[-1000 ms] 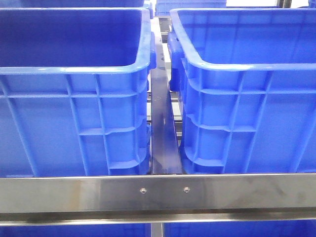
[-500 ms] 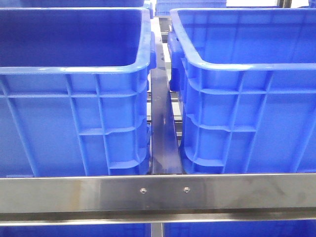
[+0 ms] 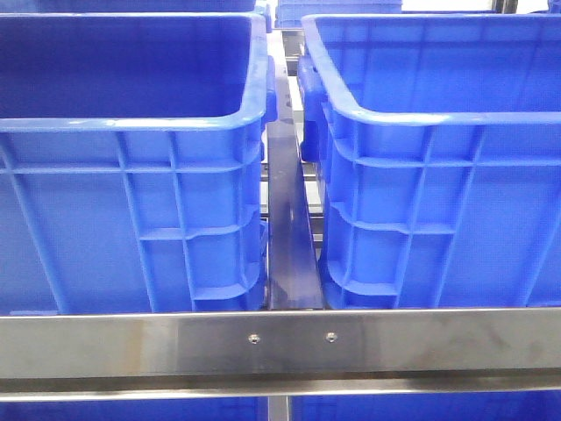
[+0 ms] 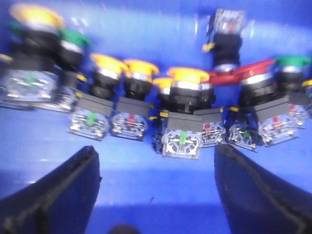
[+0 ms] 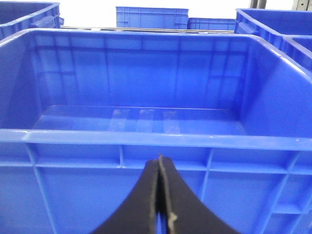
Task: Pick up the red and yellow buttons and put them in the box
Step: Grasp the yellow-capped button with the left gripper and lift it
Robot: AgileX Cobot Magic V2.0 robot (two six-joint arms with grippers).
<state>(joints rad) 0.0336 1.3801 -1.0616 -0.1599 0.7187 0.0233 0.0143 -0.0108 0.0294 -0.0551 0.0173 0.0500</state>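
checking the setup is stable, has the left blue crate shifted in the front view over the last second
No. The left blue crate keeps the same gap to the dark center bar, and its base meets the steel rail at the same spot.

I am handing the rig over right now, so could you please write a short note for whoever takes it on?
Left gripper: open, empty, poised over a row of buttons on a blue crate floor; nearest is a yellow-capped button.
A red-capped button lies close by; green-capped ones are mixed in.
Right gripper: shut, empty, facing an empty blue crate.
Done: no button visibly placed.
Left: pick the red and yellow ones and box them.
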